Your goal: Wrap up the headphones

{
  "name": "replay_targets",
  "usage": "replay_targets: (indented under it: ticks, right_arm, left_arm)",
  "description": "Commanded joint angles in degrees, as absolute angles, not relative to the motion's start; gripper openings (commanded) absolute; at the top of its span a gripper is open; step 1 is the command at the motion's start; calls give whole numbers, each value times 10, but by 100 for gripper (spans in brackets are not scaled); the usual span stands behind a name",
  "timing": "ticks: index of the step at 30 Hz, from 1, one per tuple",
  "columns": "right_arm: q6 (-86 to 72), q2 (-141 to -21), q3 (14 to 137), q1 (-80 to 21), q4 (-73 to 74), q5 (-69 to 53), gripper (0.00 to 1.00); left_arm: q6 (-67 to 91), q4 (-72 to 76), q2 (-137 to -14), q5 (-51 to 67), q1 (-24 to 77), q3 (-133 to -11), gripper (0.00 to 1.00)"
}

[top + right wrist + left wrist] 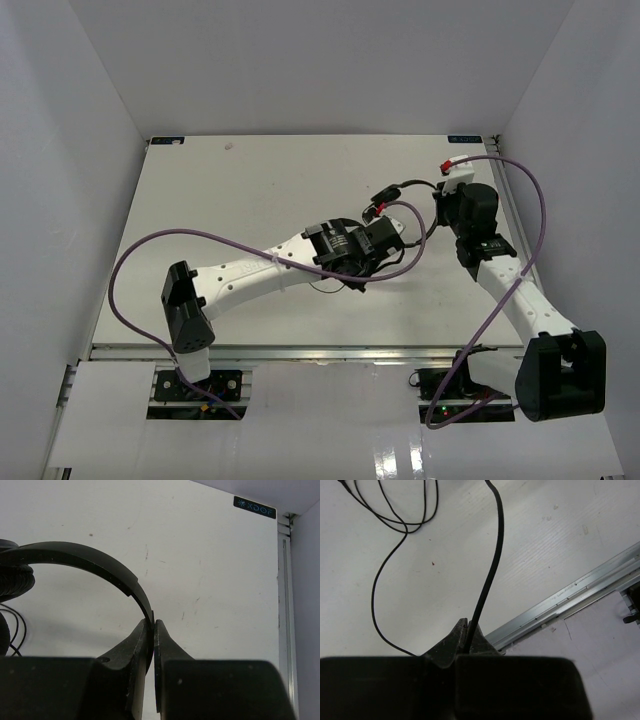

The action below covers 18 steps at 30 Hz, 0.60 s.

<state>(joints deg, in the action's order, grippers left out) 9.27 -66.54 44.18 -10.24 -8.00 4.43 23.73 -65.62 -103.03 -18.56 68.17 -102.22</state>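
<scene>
Your left gripper (468, 631) has its jaws pinched on the cord (496, 555), right gripper (154, 627) is clamped on the headband (75, 553).

White table (250, 190), metal rail (570, 592) at near edge — black cord (405, 529) looped on it

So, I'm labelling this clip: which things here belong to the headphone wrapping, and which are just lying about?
Part of the job:
headphones, pinched at the headband by the right tool
cord, pinched by the left tool

Just there:
purple arm cables
metal rail
corner sticker
</scene>
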Motion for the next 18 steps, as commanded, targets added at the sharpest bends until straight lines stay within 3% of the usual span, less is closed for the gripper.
replay_targets:
  ticks: [1, 18]
  right_arm:
    - [145, -616, 430, -104, -111, -55, 8]
    - [227, -569, 397, -105, -40, -206, 8]
  left_arm:
    - [213, -670, -996, -248, 668, -1060, 0]
    - [157, -637, -1020, -229, 620, -1145, 0]
